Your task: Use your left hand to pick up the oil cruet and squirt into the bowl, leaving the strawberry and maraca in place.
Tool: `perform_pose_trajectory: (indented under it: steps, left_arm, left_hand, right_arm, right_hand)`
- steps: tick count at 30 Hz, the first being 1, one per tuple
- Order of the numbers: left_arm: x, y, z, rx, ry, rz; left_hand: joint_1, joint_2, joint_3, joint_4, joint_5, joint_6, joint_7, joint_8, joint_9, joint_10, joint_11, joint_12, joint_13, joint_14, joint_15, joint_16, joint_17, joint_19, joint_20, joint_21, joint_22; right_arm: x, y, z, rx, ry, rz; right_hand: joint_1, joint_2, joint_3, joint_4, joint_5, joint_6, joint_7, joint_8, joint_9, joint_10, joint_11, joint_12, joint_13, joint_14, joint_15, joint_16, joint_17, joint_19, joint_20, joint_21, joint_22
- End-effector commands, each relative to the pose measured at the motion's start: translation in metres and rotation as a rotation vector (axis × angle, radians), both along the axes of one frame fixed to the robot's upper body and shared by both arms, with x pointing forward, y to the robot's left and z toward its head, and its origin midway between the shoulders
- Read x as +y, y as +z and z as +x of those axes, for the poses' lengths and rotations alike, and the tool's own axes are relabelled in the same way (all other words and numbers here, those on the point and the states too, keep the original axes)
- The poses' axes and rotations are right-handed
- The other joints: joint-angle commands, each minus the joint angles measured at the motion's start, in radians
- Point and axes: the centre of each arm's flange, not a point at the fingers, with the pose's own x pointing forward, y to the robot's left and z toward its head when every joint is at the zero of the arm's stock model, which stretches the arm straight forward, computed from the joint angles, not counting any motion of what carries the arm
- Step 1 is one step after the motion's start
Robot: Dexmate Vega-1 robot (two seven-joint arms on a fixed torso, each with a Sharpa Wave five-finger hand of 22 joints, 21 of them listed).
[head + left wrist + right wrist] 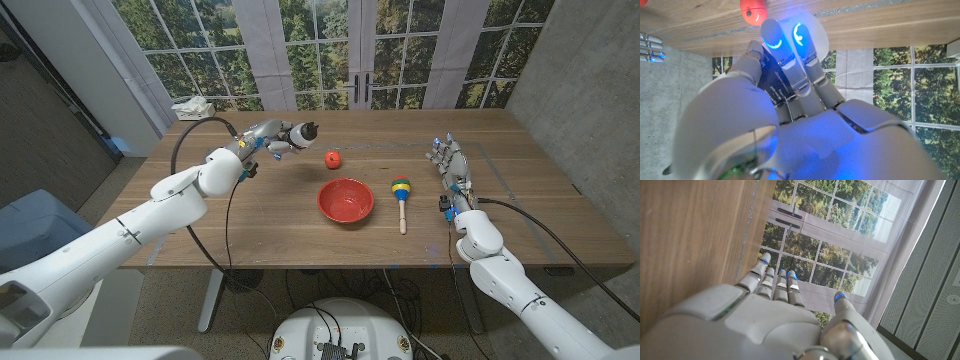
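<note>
My left hand (268,138) grips the oil cruet (300,133), a pale bottle with a dark cap, and holds it tipped sideways above the table's far left part. The cap points toward the strawberry (331,158), a small red fruit just beyond it. In the left wrist view my fingers (790,55) wrap the cruet's pale body (819,31), with the strawberry (753,11) close ahead. The red bowl (346,200) sits at the table's middle, nearer me than the cruet. The maraca (402,196), with a striped head and a wooden handle, lies right of the bowl. My right hand (452,168) stands open, holding nothing.
The wooden table (250,235) reaches back to tall windows. A white crumpled thing (192,106) lies past the far left corner. A faint line (480,150) marks the tabletop near my right hand (775,310), whose fingers are straight and spread.
</note>
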Motion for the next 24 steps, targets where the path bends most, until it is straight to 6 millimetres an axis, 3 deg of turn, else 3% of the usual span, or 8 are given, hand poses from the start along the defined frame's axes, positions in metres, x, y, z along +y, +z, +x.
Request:
perform_pose_trajectory:
  steps: [1, 24]
  left_arm:
    - [-0.015, 0.003, -0.018, -0.136, 0.094, 0.16]
    - [-0.052, 0.004, -0.044, -0.413, 0.235, 0.468]
  left_hand:
    - [-0.028, 0.024, 0.146, 0.139, -0.002, 0.014, 0.008, 0.008, 0.004, 0.056, -0.059, 0.0, 0.004, -0.002, -0.001, 0.005, 0.002, -0.008, -0.078, 0.009, -0.001]
    - [-0.04, 0.021, 0.16, 0.136, -0.004, 0.011, -0.002, 0.008, 0.005, 0.054, -0.073, 0.002, 0.005, -0.007, -0.001, 0.003, -0.003, -0.022, -0.08, 0.021, -0.001]
  right_arm:
    - [0.002, -0.003, -0.003, -0.012, -0.001, 0.011]
    - [-0.004, -0.013, -0.007, -0.02, 0.0, 0.041]
  right_hand:
    - [-0.003, 0.012, 0.002, -0.006, 0.001, 0.009, -0.003, -0.004, 0.002, 0.011, 0.001, -0.001, 0.004, 0.007, -0.002, -0.001, 0.001, 0.007, -0.004, -0.004, 0.003]
    - [-0.004, 0.013, 0.001, -0.008, 0.001, 0.012, -0.002, -0.004, 0.002, 0.015, 0.003, 0.0, 0.004, 0.008, -0.003, -0.003, 0.0, 0.011, -0.004, -0.013, 0.003]
